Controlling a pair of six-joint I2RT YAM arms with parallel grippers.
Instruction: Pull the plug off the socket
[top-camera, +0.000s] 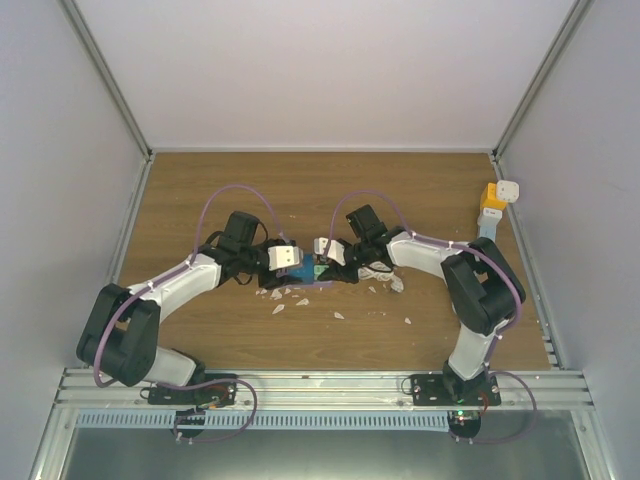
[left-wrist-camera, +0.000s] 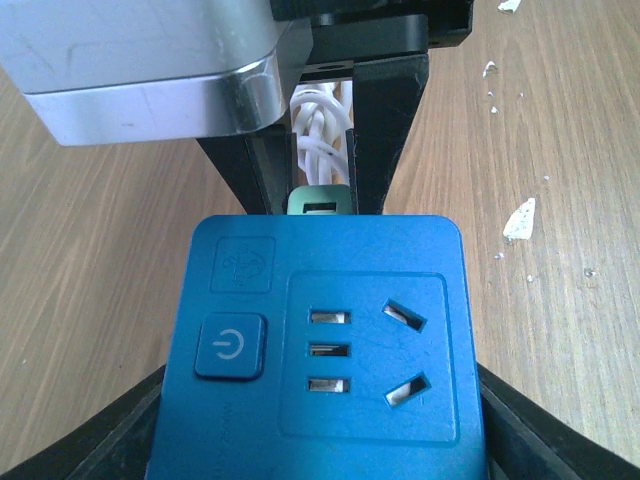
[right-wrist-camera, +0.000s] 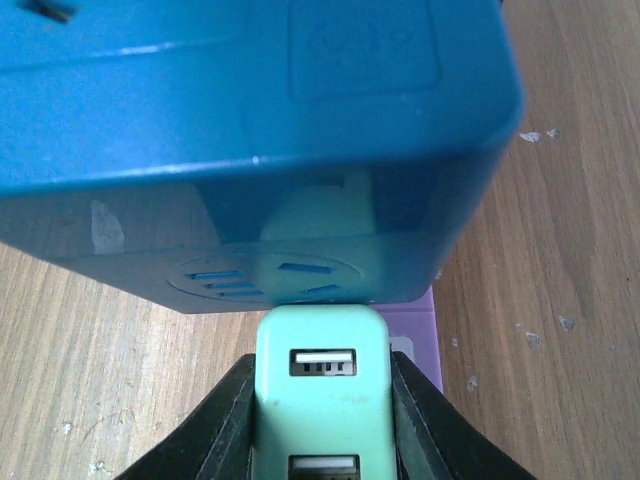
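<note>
Left gripper (left-wrist-camera: 320, 445) clamps blue socket cube (left-wrist-camera: 330, 330); right gripper (right-wrist-camera: 320, 430) pinches mint USB end of power strip. Risk: angled pull, plug slips.

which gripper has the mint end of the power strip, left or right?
The right gripper: it is clamped on the mint-green USB end of the purple power strip, which butts against the blue socket block. The left gripper holds the blue block itself.

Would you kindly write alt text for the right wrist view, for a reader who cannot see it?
The fingers of the right gripper clamp the mint-green USB end of a purple power strip, which meets the side of a blue socket block filling the upper frame. Wooden table with pale flecks lies beneath.
</note>
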